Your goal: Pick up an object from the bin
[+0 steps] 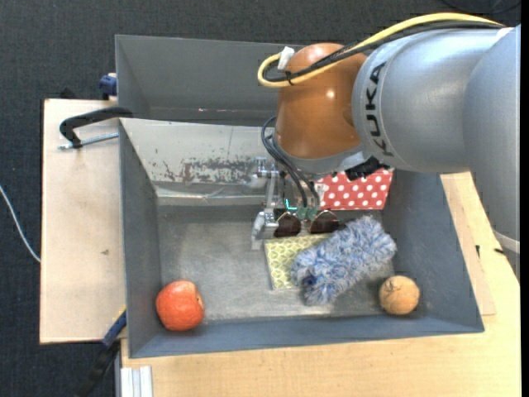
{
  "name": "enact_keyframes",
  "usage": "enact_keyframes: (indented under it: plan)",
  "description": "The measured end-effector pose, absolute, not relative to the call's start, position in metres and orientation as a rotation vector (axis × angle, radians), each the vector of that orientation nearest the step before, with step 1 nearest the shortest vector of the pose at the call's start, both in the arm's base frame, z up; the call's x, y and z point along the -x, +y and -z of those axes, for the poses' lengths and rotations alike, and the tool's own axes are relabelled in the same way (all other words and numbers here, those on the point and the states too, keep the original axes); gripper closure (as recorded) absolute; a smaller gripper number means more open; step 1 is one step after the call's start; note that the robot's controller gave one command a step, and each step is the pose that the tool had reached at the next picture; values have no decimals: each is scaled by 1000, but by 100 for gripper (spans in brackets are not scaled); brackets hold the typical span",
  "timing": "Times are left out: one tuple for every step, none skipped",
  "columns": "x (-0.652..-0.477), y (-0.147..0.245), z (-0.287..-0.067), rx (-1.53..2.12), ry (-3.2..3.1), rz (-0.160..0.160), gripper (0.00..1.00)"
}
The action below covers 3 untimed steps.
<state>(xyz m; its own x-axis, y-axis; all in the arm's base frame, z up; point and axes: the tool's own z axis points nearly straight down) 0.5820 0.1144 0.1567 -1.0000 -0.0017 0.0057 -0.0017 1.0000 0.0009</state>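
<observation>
My gripper (264,222) hangs below the orange wrist cover near the middle of the bin, low over the floor. Right beside it, to its right, lies a pair of dark-lensed sunglasses (304,222). The glasses rest on the top edge of a yellow-green patterned cloth (283,265). A fluffy blue-grey duster (345,257) lies across the cloth's right side. Whether the gripper touches the sunglasses I cannot tell.
A red box with white dots (357,190) stands against the right wall under the arm. A red pomegranate-like fruit sits in the near left corner and a tan ball (398,294) in the near right corner. The arm covers the bin's back right.
</observation>
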Motion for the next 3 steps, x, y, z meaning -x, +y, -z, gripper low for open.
enact_keyframes:
  plan:
    - [-584,114,-160,0,-3143,3,0]
    - [-583,40,-78,-298,-3136,13,100]
    - [-583,40,-78,-297,-3136,13,100]
